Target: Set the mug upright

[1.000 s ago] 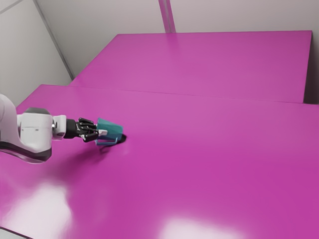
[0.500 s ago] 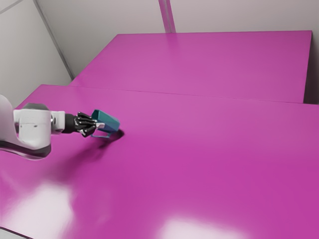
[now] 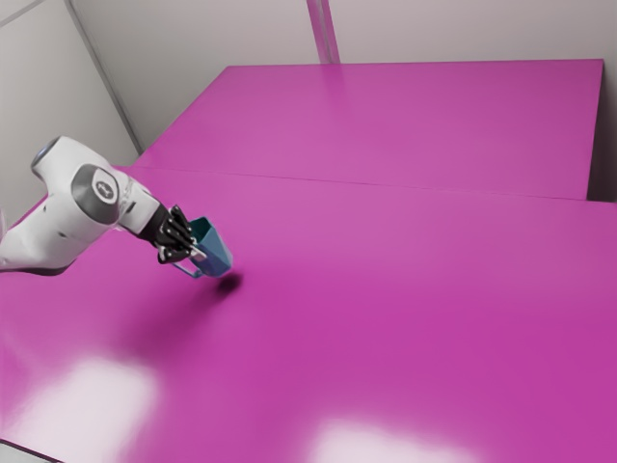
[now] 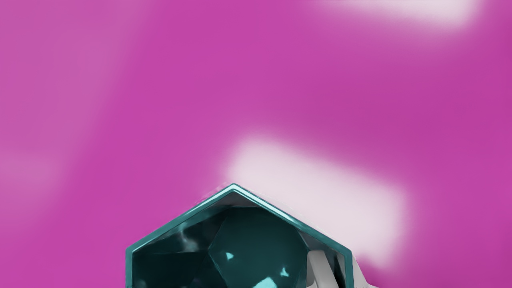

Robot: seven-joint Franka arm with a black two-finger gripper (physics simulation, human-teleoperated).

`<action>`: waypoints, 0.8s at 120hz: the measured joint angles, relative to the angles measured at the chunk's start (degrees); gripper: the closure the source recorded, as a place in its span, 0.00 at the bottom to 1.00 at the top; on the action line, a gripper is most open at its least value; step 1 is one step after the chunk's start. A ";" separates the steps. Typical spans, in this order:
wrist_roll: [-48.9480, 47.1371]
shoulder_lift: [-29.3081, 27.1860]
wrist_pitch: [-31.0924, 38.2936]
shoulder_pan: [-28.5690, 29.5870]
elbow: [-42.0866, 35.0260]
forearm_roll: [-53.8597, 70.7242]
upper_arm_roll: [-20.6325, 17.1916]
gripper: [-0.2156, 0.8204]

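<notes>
My black two-finger pincer point(image 3: 198, 254) is clamped on the wall of the teal, six-sided mug point(image 3: 217, 254), one pale grey finger point(image 4: 321, 270) inside, the other outside. The mug leans, mouth toward me, over the glossy magenta table point(image 3: 386, 328); whether its base touches, I can't quite tell. Its thin blue handle point(image 3: 189, 272) juts out below my fingers. Beyond lie a second magenta surface point(image 3: 415, 125) and a pale grey wall point(image 3: 463, 29).

Mug point(image 3: 216, 255) teal-blue, darker inside; table point(image 3: 405, 309) magenta, whitish patches; hand point(image 3: 198, 252) black, pale grey tips; arm point(image 3: 60, 224) white, grey.
</notes>
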 joint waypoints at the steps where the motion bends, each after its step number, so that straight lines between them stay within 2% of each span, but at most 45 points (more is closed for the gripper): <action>1: -0.91 -0.51 -0.09 0.08 -0.45 0.99 -0.01 0.96; 15: -12.53 -5.57 -0.78 1.36 -5.80 10.79 -0.02 0.96; 32: -25.77 -6.62 -0.80 1.46 -7.41 20.45 -0.04 0.95; 62: -43.73 -3.42 2.52 1.47 -7.45 25.95 -0.04 0.95; 96: -56.91 -1.85 5.42 1.48 -6.47 26.62 -0.05 0.95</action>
